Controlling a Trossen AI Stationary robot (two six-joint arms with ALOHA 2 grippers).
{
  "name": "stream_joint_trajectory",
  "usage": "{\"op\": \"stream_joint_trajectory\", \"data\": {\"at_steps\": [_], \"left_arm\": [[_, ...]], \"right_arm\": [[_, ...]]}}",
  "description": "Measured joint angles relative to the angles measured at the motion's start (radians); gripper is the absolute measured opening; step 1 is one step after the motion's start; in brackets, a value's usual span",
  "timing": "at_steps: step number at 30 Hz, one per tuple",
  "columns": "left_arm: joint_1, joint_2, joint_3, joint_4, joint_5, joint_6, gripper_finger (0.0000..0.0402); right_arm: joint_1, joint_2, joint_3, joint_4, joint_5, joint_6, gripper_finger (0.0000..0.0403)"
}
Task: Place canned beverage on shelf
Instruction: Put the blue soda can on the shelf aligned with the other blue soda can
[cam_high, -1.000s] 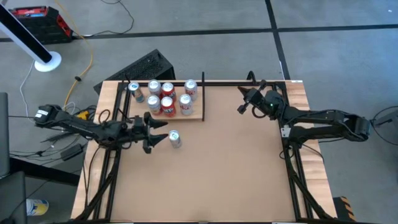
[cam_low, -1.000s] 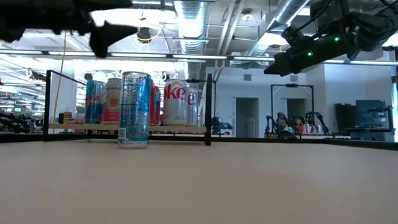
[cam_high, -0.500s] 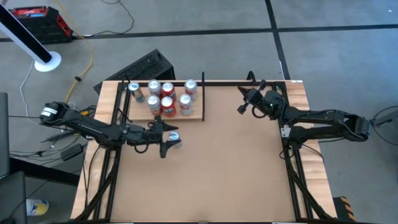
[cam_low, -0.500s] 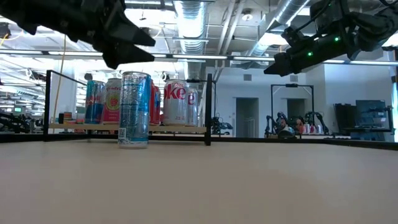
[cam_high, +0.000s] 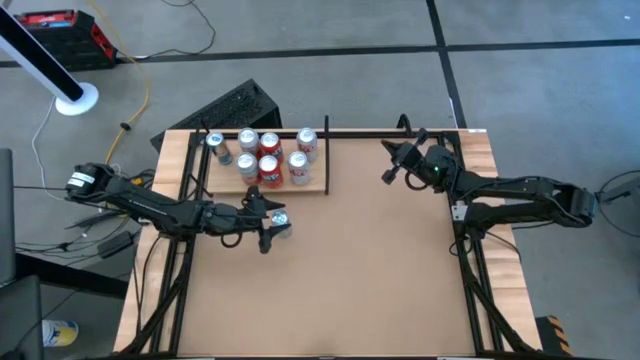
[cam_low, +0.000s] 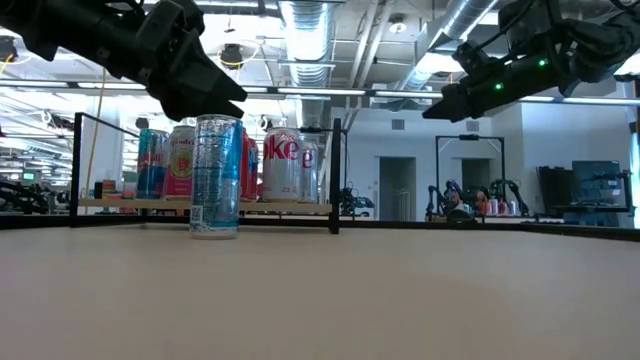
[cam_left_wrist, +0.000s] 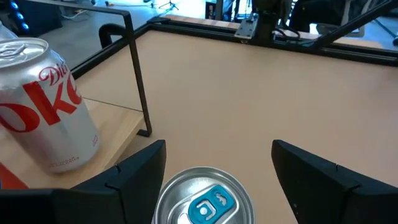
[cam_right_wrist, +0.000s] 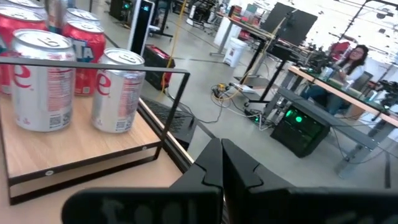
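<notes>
Tipping is the main risk: the can (cam_low: 217, 176) stands upright on the bench (cam_high: 380, 280) just before the shelf (cam_high: 312, 186), with the left end effector (cam_left_wrist: 211, 174) spread above its top, so an off-centre descent could topple it. The right end effector (cam_high: 388, 172), pressed together, waits near the bench's far edge.

Lone can (cam_high: 280, 222) on table (cam_high: 380, 280), before shelf (cam_high: 312, 187) holding cans.

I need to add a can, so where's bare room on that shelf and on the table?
The shelf is bare mainly at its front left corner; cans crowd the rest. The table is open between the lone can and right gripper.
</notes>
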Motion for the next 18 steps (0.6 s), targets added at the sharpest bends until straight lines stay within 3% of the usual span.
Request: {"op": "stream_joint_trajectory", "data": {"at_steps": [12,18], "left_arm": [[0.003,0.0,0.0,-0.068,0.002,-0.027,0.0279],[0.024,0.043,0.001,-0.043,-0.003,-0.014,0.0305]], "right_arm": [[0.0,0.0,0.0,0.0,-0.018,-0.005,0.002],[0.0,0.0,0.0,0.0,-0.019,-0.006,0.002]]}}
